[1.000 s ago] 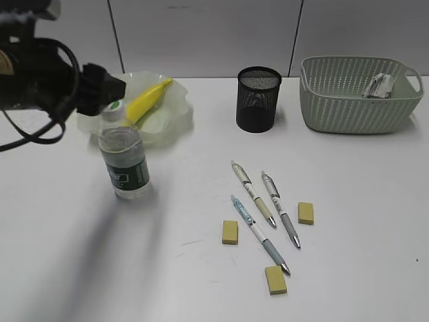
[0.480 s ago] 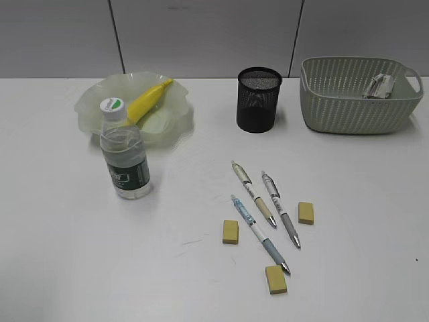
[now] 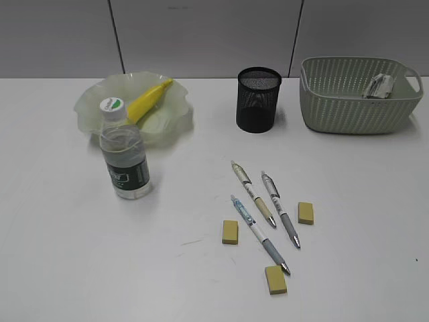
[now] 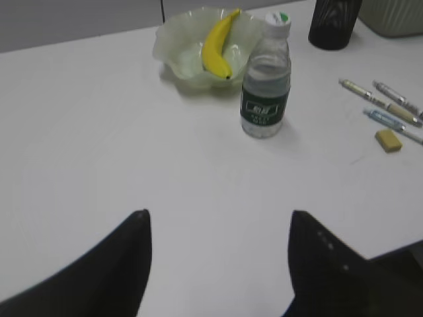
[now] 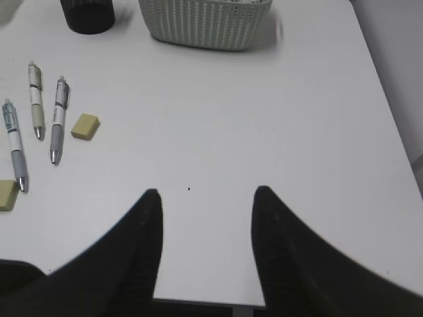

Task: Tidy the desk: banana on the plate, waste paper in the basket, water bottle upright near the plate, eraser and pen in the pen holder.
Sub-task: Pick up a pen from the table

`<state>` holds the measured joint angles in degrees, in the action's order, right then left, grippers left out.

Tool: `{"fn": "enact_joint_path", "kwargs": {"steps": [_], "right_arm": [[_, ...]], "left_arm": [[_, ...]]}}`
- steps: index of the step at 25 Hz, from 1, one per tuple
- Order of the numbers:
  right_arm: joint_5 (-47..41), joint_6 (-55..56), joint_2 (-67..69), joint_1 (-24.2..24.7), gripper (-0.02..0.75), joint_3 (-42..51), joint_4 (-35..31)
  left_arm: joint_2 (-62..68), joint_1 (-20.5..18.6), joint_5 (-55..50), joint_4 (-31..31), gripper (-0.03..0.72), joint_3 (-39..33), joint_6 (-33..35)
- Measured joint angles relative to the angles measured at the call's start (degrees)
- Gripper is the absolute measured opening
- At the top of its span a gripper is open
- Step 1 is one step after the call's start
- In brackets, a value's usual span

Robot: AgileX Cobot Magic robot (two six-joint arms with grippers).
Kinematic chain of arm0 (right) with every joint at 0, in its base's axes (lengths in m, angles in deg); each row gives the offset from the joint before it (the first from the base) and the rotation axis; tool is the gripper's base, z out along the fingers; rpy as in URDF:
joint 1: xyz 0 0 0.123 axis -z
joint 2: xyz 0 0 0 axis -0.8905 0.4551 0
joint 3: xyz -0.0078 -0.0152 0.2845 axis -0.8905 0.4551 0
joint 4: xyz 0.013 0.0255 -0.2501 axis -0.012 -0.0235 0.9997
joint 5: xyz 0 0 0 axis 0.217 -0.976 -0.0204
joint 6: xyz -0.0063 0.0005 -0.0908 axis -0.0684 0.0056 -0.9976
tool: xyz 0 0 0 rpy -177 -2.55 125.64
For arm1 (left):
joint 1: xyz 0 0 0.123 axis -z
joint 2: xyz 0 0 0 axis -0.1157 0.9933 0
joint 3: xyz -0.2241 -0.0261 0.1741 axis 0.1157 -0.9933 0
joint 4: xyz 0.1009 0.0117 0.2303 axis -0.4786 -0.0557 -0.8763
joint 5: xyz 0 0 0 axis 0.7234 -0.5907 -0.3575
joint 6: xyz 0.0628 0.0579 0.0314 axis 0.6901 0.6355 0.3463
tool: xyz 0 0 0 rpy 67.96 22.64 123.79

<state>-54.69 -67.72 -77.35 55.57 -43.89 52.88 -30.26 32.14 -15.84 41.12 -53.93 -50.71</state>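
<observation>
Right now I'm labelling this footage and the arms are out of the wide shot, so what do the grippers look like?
Only the wrist views show them. The left gripper has two black fingers, broad at the base and tapering to blunt points. The right gripper has the same kind of plain black, rounded fingers. No markings, cables or coloured pads can be made out.

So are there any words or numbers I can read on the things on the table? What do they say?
None can be read for sure.
water bottle label: white print on green, too blurred to read.
bottle cap: a green and white mark, too small to read.
pens: printed bands on the barrels, too small to read.
erasers, basket, pen holder: no writing shows.
</observation>
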Motion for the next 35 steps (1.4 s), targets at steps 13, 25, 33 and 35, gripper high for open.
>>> {"fn": "enact_joint_path", "kwargs": {"steps": [13,25,33,35], "right_arm": [[7.0,-1.2,14.5,0.0,0.361,-2.1,-4.0],[23.0,-0.9,65.3,-6.0,0.351,-13.0,-9.2],[24.9,1.8,97.9,-17.8,0.407,-28.2,-9.2],[24.9,1.8,102.9,-19.6,0.415,-32.0,-9.0]], "left_arm": [[0.0,-2.5,3.1,0.9,0.381,-1.3,0.2],[0.0,-10.9,3.2,1.0,0.373,-1.3,0.2],[0.0,-10.9,3.2,1.0,0.372,-1.3,0.2],[0.0,-10.9,3.2,1.0,0.372,-1.3,0.2]]}}
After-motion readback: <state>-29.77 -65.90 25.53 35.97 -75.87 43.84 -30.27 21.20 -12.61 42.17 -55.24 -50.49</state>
